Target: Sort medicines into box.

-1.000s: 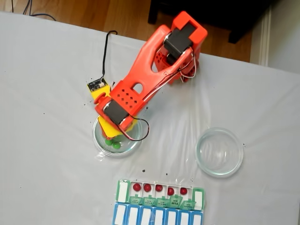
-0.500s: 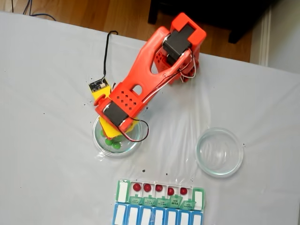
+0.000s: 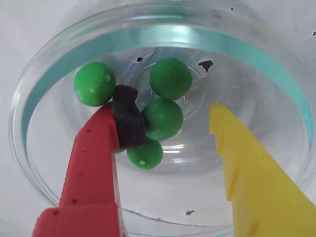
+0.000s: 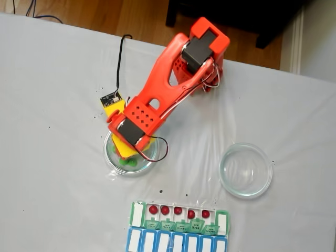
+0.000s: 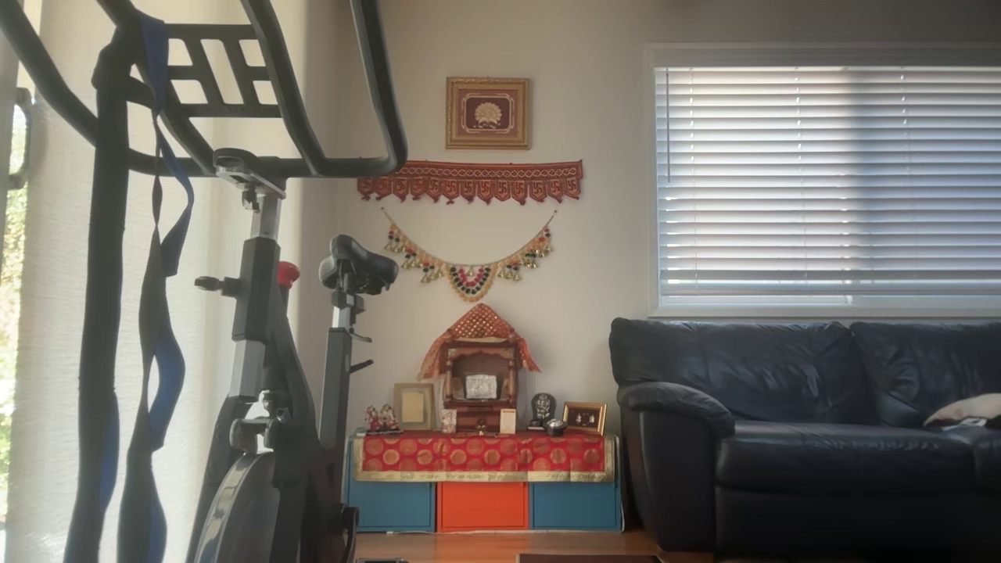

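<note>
Several green medicines lie in a clear glass dish (image 3: 44,84): one at the left (image 3: 95,84), one at the back (image 3: 170,78), one in the middle (image 3: 162,119) and one nearer (image 3: 144,154). My gripper (image 3: 170,116) is open inside the dish, and its red finger's black pad (image 3: 128,123) touches the middle ball. The yellow finger (image 3: 247,163) stands apart on the right. In the fixed view the gripper (image 4: 128,155) hangs over this dish (image 4: 107,152). The box (image 4: 137,214) lies at the bottom with its lids open. Several red medicines (image 4: 165,210) sit in its compartments.
An empty glass dish (image 4: 245,170) stands right of the arm. A blue-and-white organiser row (image 4: 176,242) lies against the box's near side. The orange arm base (image 4: 207,42) sits at the table's far edge. Black specks dot the white cloth. The other view shows a room.
The gripper has sunk a little deeper into the left dish and now covers more of the green balls in the fixed view. The dishes and the box have stayed put.
</note>
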Controlling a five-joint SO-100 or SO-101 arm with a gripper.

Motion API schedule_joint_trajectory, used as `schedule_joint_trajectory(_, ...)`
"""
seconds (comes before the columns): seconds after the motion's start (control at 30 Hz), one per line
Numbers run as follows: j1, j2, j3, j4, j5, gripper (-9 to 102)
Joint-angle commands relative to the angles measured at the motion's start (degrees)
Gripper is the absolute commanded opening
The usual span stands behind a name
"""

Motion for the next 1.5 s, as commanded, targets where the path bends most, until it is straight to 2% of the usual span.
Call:
schedule_joint_trajectory(0.0,-0.4,2.0,-1.0,-0.7,-0.4,24)
schedule_joint_trajectory(1.47,-1.4,2.2,-0.5,0.5,-1.8,17)
